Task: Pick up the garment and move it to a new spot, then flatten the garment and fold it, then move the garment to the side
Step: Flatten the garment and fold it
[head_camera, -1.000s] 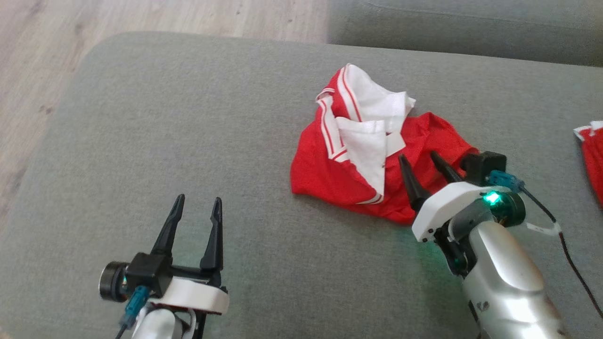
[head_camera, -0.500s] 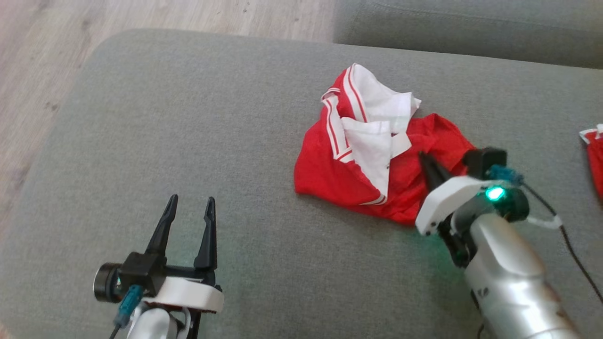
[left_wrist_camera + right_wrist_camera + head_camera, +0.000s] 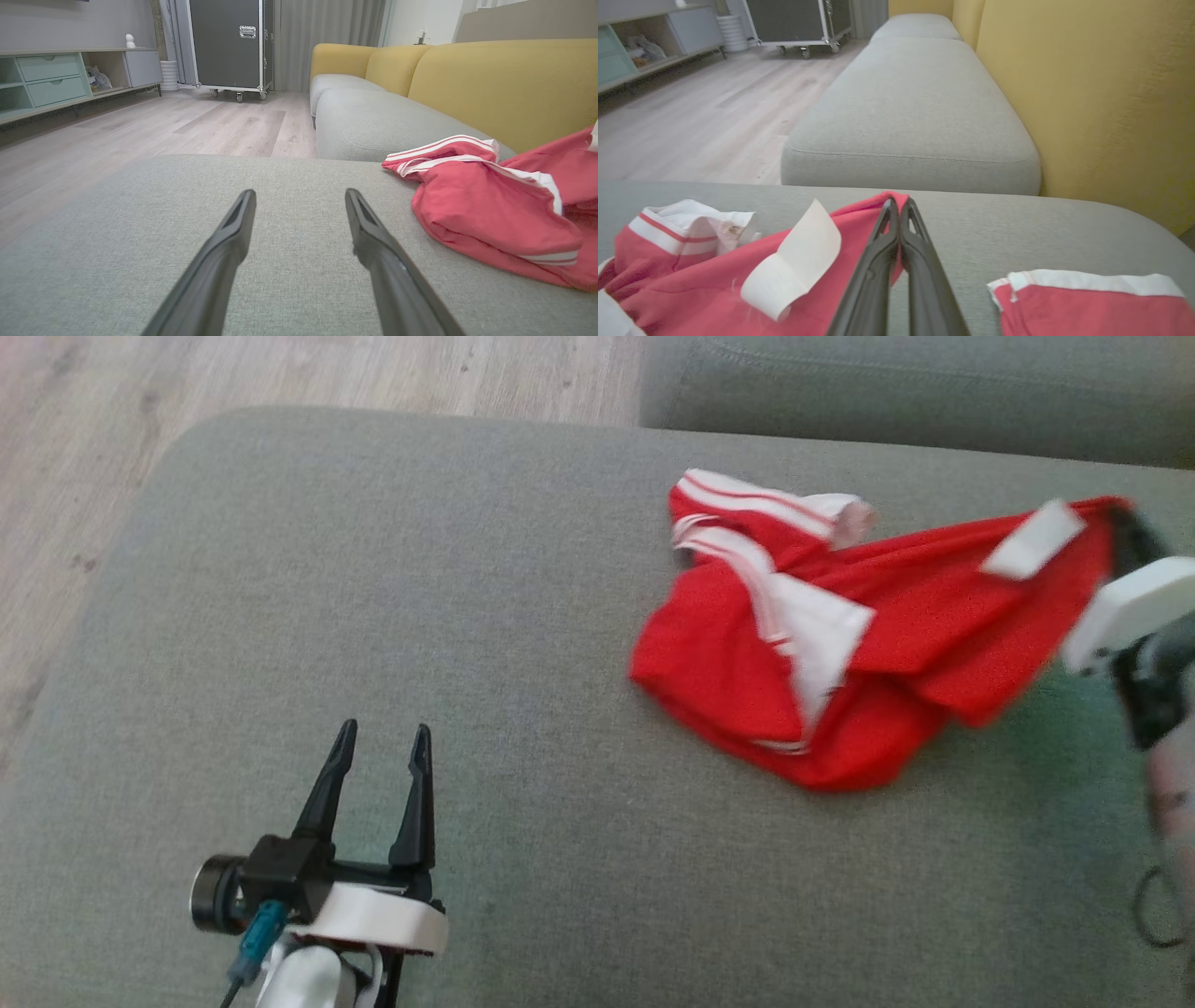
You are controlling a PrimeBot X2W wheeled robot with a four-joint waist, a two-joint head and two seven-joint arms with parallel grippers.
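Firmly in right gripper (image 3: pixel 900 205), edge of red garment (image 3: pixel 896 616)

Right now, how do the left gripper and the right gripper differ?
The left gripper is open and empty above the cushion; the right gripper is shut on an edge of the red garment. The left gripper sits apart from the garment; the right gripper touches it. Both are dark and long-fingered.

A grey woven seat cushion (image 3: pixel 373 616) is bordered at its far-left corner by pale wood plank floor (image 3: pixel 280 373); a second grey cushion (image 3: pixel 915 107) is set past its far edge; a mustard-yellow upholstered backrest (image 3: pixel 1101 93) is seen along the right edge; a black metal-edged wheeled case (image 3: pixel 229 44) and a mint-green drawer cabinet (image 3: pixel 51 77) are stood on the floor.
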